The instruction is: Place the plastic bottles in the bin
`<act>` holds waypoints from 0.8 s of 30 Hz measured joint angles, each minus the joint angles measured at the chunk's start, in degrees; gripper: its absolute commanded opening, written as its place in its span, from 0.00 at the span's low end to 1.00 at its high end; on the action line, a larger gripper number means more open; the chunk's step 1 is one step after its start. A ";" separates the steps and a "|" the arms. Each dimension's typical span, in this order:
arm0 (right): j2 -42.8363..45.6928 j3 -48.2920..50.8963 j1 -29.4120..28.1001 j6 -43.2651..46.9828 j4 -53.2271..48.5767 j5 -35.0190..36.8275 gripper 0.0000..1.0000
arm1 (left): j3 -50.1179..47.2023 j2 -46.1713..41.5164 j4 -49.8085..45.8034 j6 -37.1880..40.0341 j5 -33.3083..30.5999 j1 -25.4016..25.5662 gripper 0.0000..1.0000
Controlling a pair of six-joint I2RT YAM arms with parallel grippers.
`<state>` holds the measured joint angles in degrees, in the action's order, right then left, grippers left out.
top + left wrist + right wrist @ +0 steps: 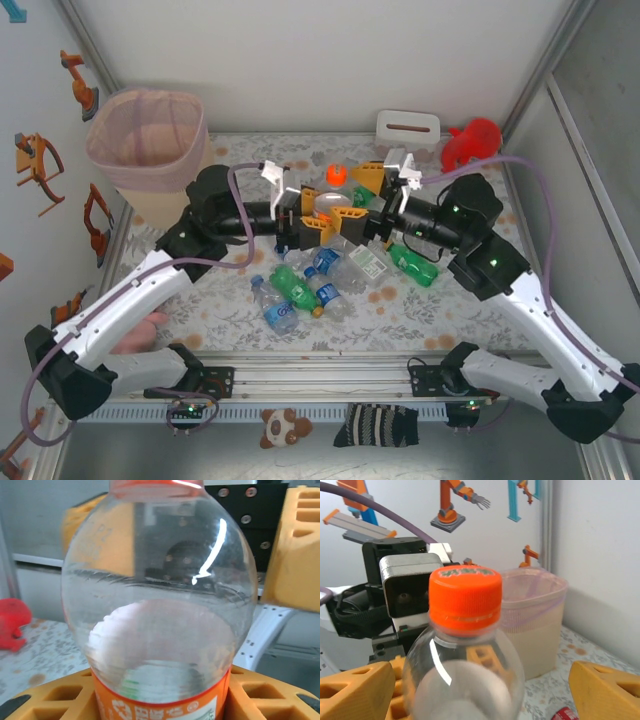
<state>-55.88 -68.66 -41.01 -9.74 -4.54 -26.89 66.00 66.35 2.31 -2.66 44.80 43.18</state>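
Left gripper (160, 700): clamping on the orange-capped bottle (465, 600) at its labelled body.
Right gripper (480, 690): jaws standing wide apart, probably handing over.
Reason: bin (545, 640) is sitting on the left arm's side.

A low white tissue box (407, 127) sits at the desk's (440, 315) far right, a red toy figure (472, 143) just right of it. Robot-arm stickers (38, 160) dot the left wall (30, 80). A plush toy (277, 427) and striped sock (376, 425) lie beyond the near edge.

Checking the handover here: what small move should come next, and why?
Probably the right gripper backs off: its fingers stand wide of the orange-capped bottle, which the left gripper grips; the bin is on the left.
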 measured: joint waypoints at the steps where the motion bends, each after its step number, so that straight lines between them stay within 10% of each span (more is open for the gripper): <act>1: 0.70 0.00 -0.02 0.22 -0.83 1.05 0.89 | 0.48 -0.52 -1.73 0.81 -1.55 -0.74 0.49; 24: 2.47 -1.60 -0.02 1.20 -19.71 21.27 0.87 | 27.12 7.50 -35.47 9.35 -25.11 -35.95 0.50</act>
<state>-53.41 -70.26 -41.04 -8.54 -24.25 -5.63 93.12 73.84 -33.17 6.70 19.68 7.22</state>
